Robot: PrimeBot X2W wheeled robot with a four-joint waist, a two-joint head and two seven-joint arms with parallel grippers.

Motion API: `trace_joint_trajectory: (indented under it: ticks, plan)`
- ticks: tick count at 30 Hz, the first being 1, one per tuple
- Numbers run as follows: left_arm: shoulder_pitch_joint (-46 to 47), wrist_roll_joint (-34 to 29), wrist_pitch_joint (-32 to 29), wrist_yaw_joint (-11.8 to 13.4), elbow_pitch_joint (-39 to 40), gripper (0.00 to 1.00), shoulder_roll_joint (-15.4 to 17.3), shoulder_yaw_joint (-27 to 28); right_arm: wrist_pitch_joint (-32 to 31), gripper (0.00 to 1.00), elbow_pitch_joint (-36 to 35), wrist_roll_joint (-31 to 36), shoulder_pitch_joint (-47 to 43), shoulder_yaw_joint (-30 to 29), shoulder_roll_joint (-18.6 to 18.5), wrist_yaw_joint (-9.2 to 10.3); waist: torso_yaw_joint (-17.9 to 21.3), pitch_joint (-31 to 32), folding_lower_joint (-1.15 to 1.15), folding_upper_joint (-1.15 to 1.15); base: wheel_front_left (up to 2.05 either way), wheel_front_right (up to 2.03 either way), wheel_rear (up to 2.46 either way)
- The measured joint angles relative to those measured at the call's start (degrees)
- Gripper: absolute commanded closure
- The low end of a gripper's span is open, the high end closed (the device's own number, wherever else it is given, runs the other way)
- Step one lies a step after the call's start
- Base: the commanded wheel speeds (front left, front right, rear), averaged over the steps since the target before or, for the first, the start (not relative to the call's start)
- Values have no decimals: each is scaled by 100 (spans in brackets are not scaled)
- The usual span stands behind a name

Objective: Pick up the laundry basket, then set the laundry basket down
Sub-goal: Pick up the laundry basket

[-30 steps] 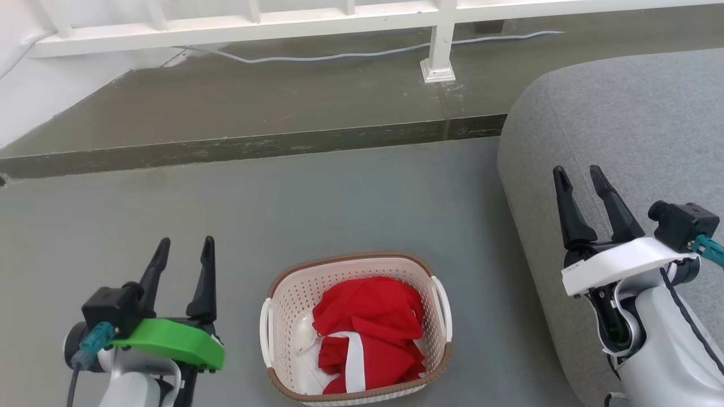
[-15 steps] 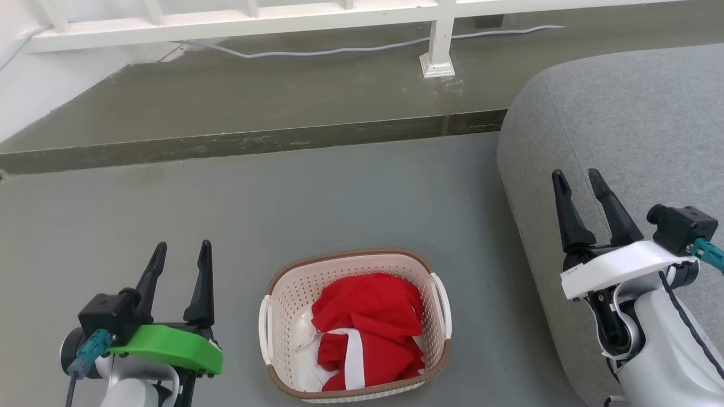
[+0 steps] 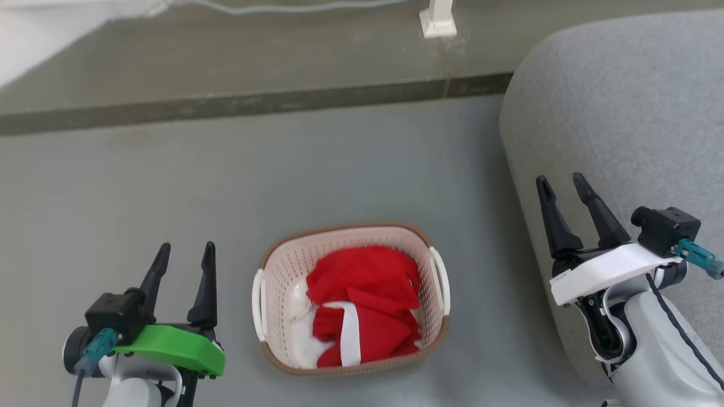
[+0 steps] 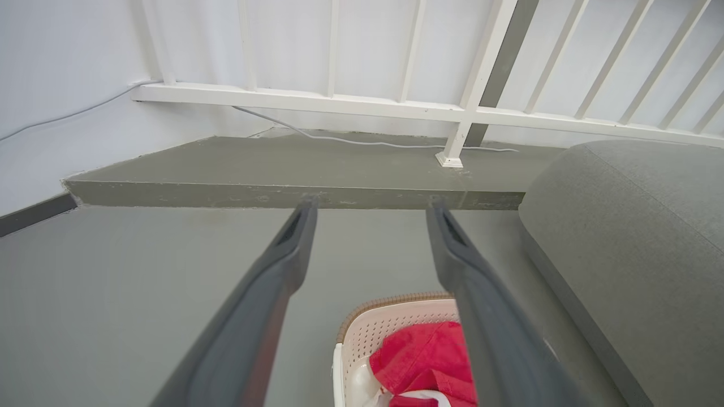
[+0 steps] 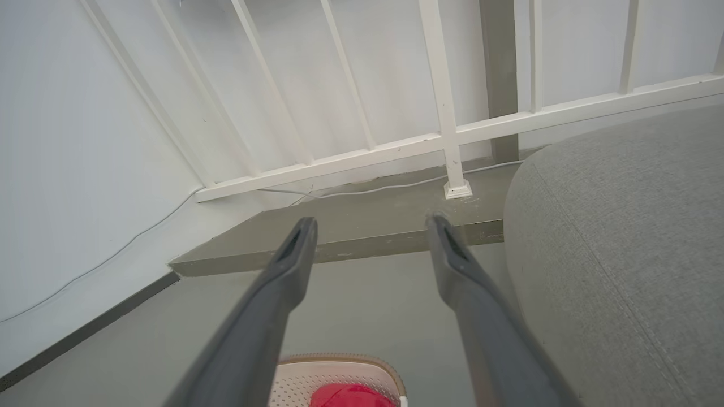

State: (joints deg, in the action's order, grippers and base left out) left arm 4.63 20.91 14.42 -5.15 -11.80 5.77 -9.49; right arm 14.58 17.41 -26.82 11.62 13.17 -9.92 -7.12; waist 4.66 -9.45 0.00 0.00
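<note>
The laundry basket (image 3: 345,228) was seen standing on the grey floor (image 3: 226,181), between the two grippers and apart from both, with a grey sofa (image 3: 611,113) near its right side. One basket was counted, fitted with two white handles, a left handle (image 3: 258,305) and a right handle (image 3: 442,280). One bundle of red and white cloth (image 3: 367,294) was seen lying inside it.

The left gripper (image 3: 187,246) and the right gripper (image 3: 560,178) were each held with jaws parted and nothing between them.

The basket was judged to be light: thin perforated plastic, stiff enough to keep its shape but likely to flex or tip if raised by one side alone. The cloth was judged soft and of little weight. A hold on both handles at once, one per gripper, was judged the surest, since smooth plastic could slip from a loose pinch.
</note>
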Motion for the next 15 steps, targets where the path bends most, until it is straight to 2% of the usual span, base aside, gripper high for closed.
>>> trace_joint_trajectory:
  ticks: [15]
  plan:
    - [775, -24, -1, -88, -709, 0, -5, -201, -12, 0, 630, -215, 616, 330, -88, 0, -38, -1043, 0, 0, 0, 0, 0]
